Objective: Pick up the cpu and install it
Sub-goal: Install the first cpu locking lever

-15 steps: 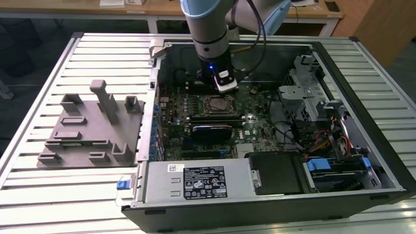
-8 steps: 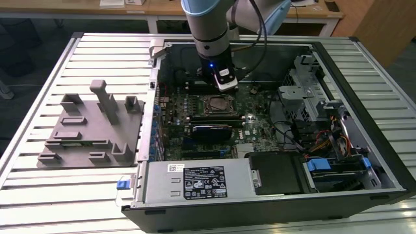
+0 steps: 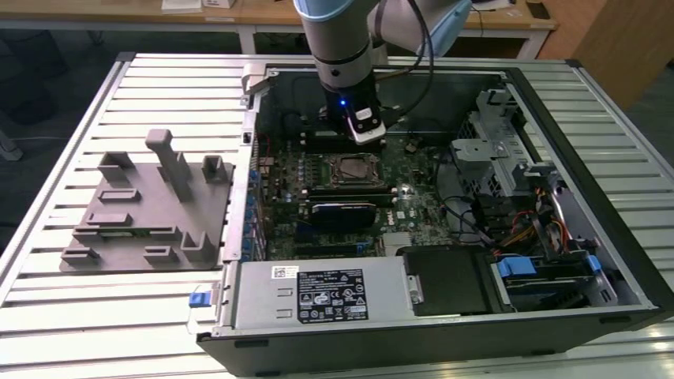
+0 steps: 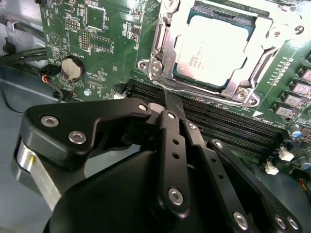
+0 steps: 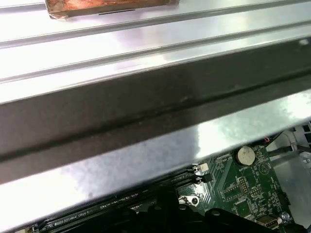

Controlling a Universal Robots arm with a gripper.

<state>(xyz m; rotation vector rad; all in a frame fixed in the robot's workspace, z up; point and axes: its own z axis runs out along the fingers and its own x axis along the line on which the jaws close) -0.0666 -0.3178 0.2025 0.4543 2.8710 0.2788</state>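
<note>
The cpu [image 4: 214, 48], a shiny silver square, lies flat in the socket frame [image 4: 163, 53] on the green motherboard [image 4: 112, 34], with the metal bracket around its edges. In the exterior view the socket [image 3: 350, 168] sits mid-board inside the open computer case. My gripper [image 4: 165, 99] hangs just above the board beside the socket, over the black memory slots [image 4: 228, 121]. Its black fingers [image 4: 170, 141] meet at their tips with nothing between them. In the exterior view the gripper [image 3: 365, 133] is just behind the socket, apart from the cpu.
A grey plastic holder block [image 3: 147, 209] with upright posts stands on the slatted table at the exterior view's left. The case wall [image 5: 146, 111] rises close behind the gripper. A coin battery [image 4: 71, 68], cables [image 3: 506, 229] and drive bays [image 3: 537, 276] crowd the case.
</note>
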